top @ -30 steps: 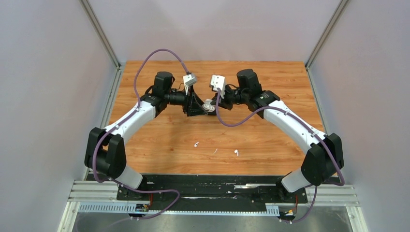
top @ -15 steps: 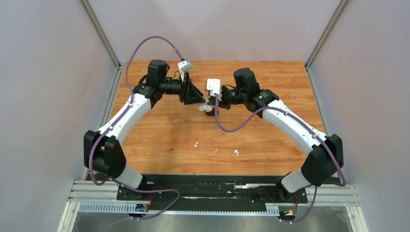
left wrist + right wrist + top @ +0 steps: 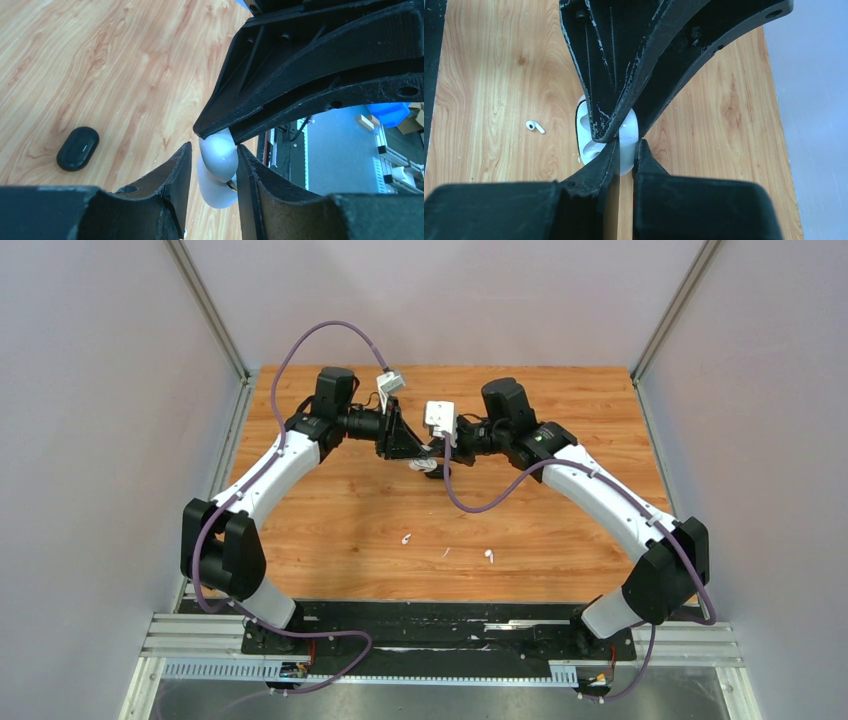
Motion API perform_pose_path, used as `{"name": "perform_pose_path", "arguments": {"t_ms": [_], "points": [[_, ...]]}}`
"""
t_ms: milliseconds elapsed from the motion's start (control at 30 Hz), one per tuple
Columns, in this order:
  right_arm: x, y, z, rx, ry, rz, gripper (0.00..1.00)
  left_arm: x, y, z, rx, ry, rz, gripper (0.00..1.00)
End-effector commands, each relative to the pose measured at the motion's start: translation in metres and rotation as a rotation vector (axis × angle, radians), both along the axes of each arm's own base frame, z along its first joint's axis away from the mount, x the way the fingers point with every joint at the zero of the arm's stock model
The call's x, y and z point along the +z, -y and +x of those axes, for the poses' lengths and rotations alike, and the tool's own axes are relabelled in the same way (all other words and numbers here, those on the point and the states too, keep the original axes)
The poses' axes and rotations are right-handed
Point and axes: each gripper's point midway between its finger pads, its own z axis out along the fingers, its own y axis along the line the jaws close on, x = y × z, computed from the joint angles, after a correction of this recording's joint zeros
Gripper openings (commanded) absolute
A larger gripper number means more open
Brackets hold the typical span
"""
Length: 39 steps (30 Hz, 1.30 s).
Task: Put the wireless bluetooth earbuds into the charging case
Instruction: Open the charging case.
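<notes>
Charging case [image 3: 586, 142] clamped aloft in right gripper [image 3: 625, 150], left gripper [image 3: 214, 152] jaws apart around it, likely a handover before loading earbuds [image 3: 406, 538].

Two arms: left arm [image 3: 270, 475], right arm [image 3: 600, 495]. Two grippers: left gripper [image 3: 413, 450], right gripper [image 3: 434, 461]. One white charging case [image 3: 426, 464], right at both sets of fingertips. Two earbuds, well apart from both grippers, toward the arm bases: first earbud [image 3: 406, 538] on the left gripper's side, second earbud [image 3: 489, 556] on the right gripper's. One thin white fleck [image 3: 446, 552] between them. One black oval object [image 3: 77, 148] off beside the left gripper.
</notes>
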Motion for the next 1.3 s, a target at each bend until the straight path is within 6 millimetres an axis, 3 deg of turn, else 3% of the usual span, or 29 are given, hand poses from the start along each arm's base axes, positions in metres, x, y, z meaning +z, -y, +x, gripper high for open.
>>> {"name": "perform_pose_path", "arguments": {"t_ms": [0, 267, 433, 700, 833, 1033, 1167, 1267], "points": [[0.023, -0.011, -0.007, 0.047, 0.023, 0.049, 0.0, 0.023, 0.006, 0.003, -0.031, 0.062, -0.052, 0.43], [0.019, -0.013, -0.011, 0.061, 0.0, 0.048, 0.0, 0.028, 0.005, -0.001, -0.036, 0.094, -0.074, 0.46], [0.02, -0.014, -0.01, 0.053, -0.012, 0.051, 0.0, 0.027, 0.005, -0.004, -0.052, 0.095, -0.075, 0.39], [0.022, -0.016, -0.008, 0.038, -0.028, 0.058, 0.0, 0.018, -0.002, -0.015, -0.126, 0.214, -0.027, 0.46], [0.022, -0.016, -0.008, 0.037, -0.042, 0.062, 0.0, 0.015, -0.004, -0.018, -0.149, 0.236, -0.006, 0.42], [0.022, -0.017, -0.009, 0.042, -0.042, 0.062, 0.0, 0.017, -0.002, -0.019, -0.156, 0.237, -0.013, 0.27], [0.019, -0.015, -0.01, 0.048, -0.038, 0.055, 0.0, 0.024, 0.0, -0.019, -0.149, 0.228, -0.027, 0.38], [0.019, -0.015, -0.011, 0.049, -0.038, 0.054, 0.0, 0.029, 0.0, -0.019, -0.148, 0.244, -0.035, 0.35]]}}
